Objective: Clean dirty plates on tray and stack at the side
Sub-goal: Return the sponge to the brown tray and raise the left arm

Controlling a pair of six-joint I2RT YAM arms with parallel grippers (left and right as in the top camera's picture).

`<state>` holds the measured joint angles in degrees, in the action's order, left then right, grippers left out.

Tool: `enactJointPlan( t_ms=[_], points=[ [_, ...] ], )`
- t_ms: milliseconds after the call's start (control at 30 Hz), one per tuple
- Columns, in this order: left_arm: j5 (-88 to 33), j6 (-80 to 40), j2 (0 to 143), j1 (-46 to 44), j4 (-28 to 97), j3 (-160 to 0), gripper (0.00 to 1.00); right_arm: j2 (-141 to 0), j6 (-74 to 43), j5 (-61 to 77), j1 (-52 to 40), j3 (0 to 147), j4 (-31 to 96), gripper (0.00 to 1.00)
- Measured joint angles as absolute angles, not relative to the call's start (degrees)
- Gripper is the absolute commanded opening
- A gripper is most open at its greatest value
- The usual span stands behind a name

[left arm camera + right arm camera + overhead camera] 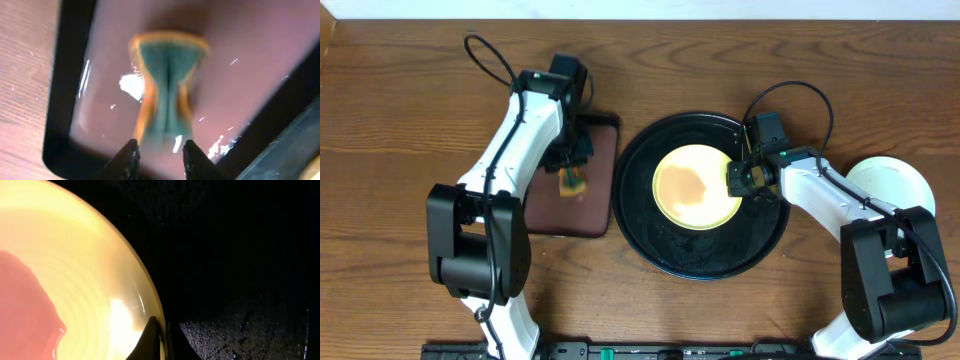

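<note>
Jaws of the left gripper stand partly open and empty over the rectangular brown tray. A green-and-orange sponge lies at 6 o'clock from their tips. Beside it on the wood-grain surface, the round black tray carries the pale yellow plate, smeared reddish-brown. At the plate's 3 o'clock rim the right gripper has its jaws pinched on the edge. A pale round object lies partly under the right arm.

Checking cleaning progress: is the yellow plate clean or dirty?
Dirty: a reddish smear covers part of the yellow plate, clear in overhead and right-wrist views.
</note>
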<state>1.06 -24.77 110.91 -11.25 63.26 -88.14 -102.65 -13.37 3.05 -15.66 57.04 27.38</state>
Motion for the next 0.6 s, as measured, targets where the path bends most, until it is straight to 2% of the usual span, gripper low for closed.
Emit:
enactJointPlan(
  t_ms=[167, 300, 600],
  points=[
    [-0.54, -23.2, 110.78, -10.2, 65.39, -88.01, 0.62, -102.65, -10.5, 3.66, -15.62, 57.08, 26.92, 0.01],
    [-1.17, -22.46, 107.81, -7.88, 67.85, -89.21, 0.69, -102.63, -6.44, 4.75, -15.53, 57.71, 27.53, 0.01],
    [-1.13, -22.5, 85.34, -0.91, 71.99, -91.92, 0.84, -98.72, -2.02, 7.2, -15.68, 61.14, 27.99, 0.01]
  ],
)
